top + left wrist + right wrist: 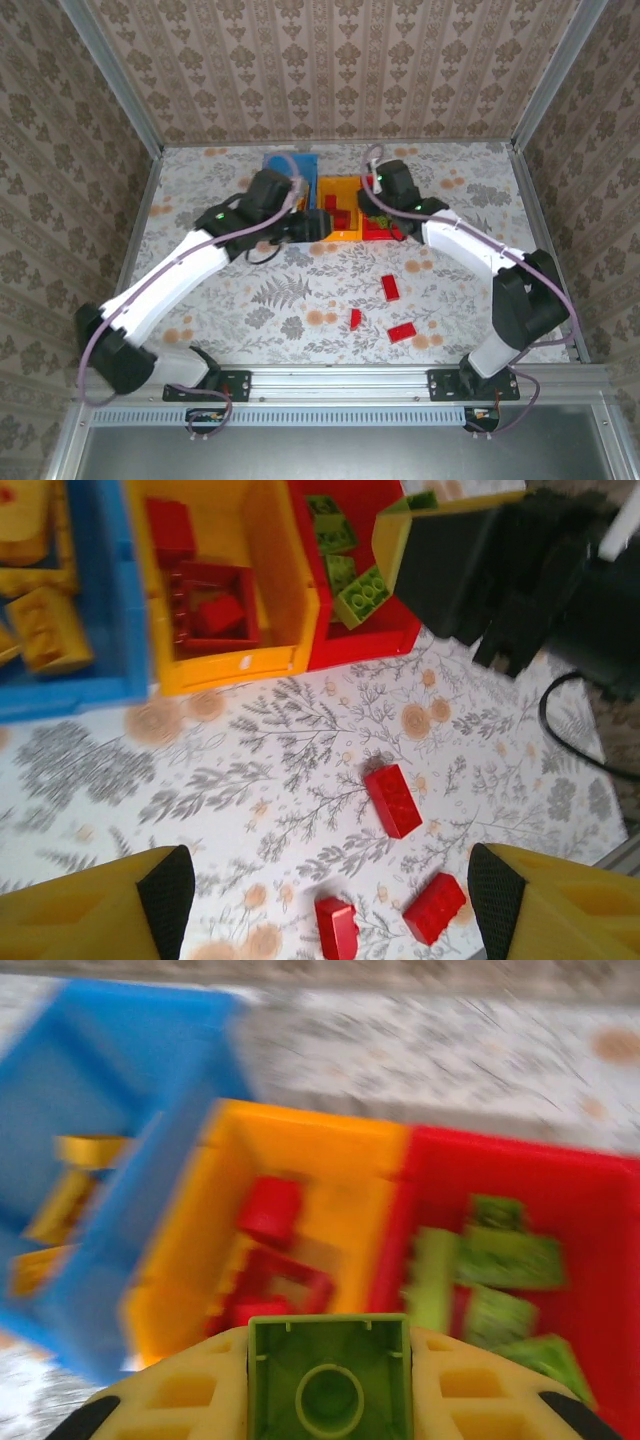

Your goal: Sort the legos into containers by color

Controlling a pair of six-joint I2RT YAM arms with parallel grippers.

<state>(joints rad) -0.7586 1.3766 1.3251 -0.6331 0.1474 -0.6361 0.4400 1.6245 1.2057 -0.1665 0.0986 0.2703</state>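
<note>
The right gripper [330,1405] is clamped on a light green plastic brick [329,1360], whose hollow underside faces the wrist camera. It is above the row of bins near the middle of the floral-patterned table's [250,300] far edge. That view is blurred, so it is hard to say whether the brick hangs over the smaller yellow-orange plastic bin [345,1160] or the smaller red plastic bin [600,1220] touching it.

The large blue plastic bin [105,600] at the left end of the row holds yellow pieces [45,630]. The yellow-orange one holds red pieces [215,605], and the red one holds green pieces [360,595].

The left gripper [330,880] hovers with its fingers wide apart and nothing between them. Below it, three loose red plastic bricks [392,800] lie on the table right of centre, toward the near edge, apart from one another.
</note>
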